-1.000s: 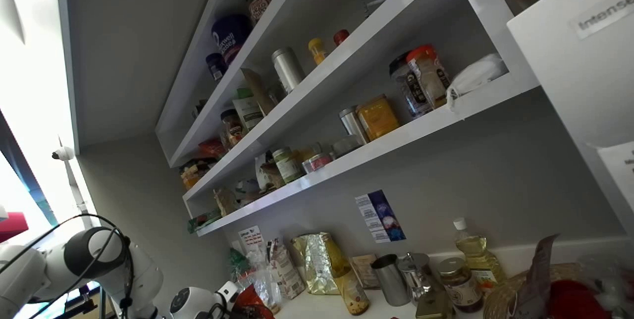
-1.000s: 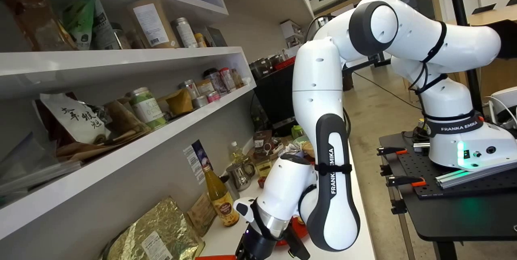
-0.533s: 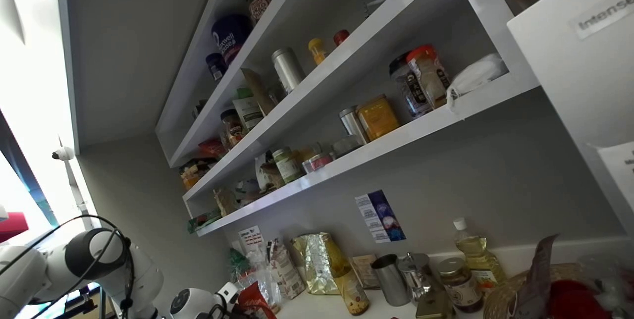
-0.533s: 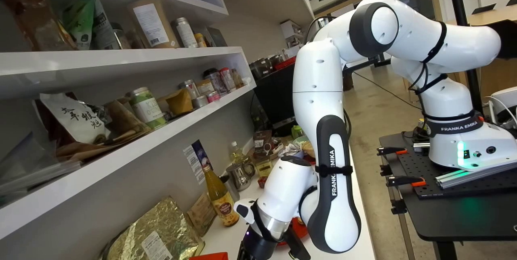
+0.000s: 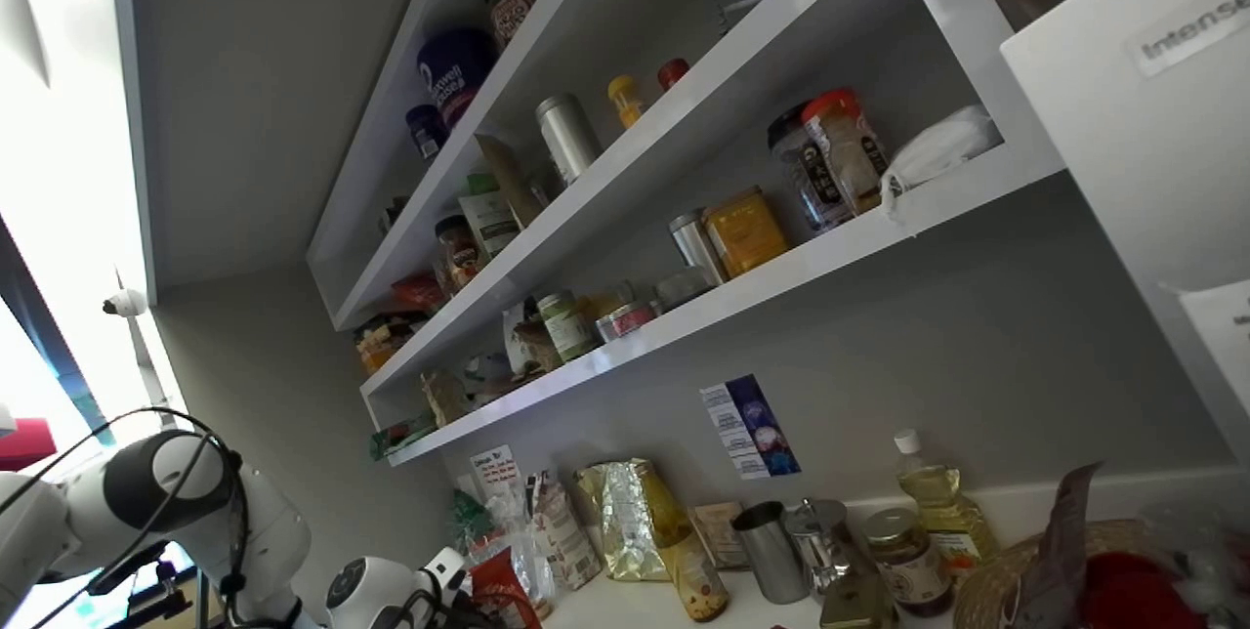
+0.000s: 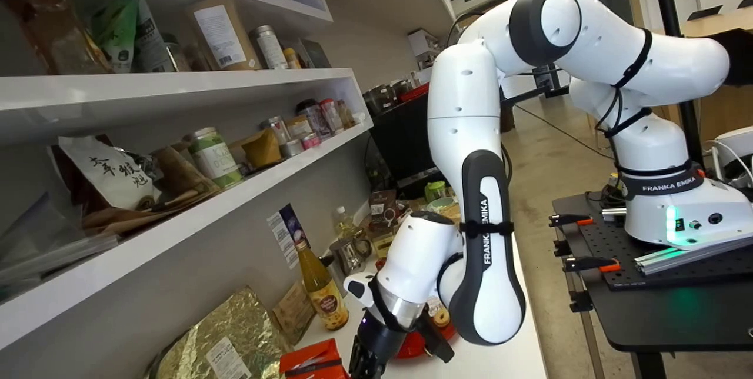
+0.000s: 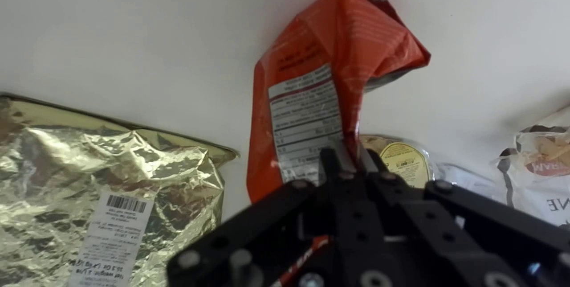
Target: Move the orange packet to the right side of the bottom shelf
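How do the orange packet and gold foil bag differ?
The orange packet is red-orange; the gold foil bag is shiny gold. The gripper pinches the packet; the bag is ungripped. The packet shows a pale ruled panel, the bag a white barcode label. Both carry printed text.

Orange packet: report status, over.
Gripper pinching orange packet. Packet below bottom shelf, not yet placed. Possible obstacles at its right end in an exterior view: jars, white bundle.

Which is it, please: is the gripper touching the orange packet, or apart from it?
Touching: in the wrist view, the gripper is shut on a fold of the orange packet, with no gap showing.
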{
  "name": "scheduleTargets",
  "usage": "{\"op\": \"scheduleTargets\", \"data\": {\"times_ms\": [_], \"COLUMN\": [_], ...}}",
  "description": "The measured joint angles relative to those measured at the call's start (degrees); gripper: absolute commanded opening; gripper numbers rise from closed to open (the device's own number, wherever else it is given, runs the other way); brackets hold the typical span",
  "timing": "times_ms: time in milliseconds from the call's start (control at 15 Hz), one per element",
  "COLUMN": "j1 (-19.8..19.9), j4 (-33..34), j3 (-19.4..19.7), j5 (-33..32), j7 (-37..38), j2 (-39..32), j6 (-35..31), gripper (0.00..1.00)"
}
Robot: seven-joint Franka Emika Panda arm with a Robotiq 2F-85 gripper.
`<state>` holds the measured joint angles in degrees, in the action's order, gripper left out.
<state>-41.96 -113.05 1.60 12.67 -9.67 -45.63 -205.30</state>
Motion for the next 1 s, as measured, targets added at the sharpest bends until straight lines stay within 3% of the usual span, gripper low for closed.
{"op": "scheduleTargets", "data": {"times_ms": [267, 467, 600, 733, 867, 1000], "j1": [1.46, 5.10, 9.55, 16.62, 23.20, 26.03], "j4": [-10.98, -18.37, -22.55, -25.97, -27.93, -28.67], "j3": [0.52, -2.00, -5.87, -12.77, -19.37, -20.93], "j5": [-0.41, -4.15, -5.80, -5.03, 0.52, 8.72], "j7": [-0.04, 0.30, 0.64, 0.41, -1.80, -6.28], "j2": [11.87, 21.56, 28.11, 34.90, 41.04, 46.65], "j6": [7.35, 14.51, 18.98, 23.88, 29.36, 34.77], "gripper": [0.01, 0.01, 0.01, 0.01, 0.01, 0.01]}}
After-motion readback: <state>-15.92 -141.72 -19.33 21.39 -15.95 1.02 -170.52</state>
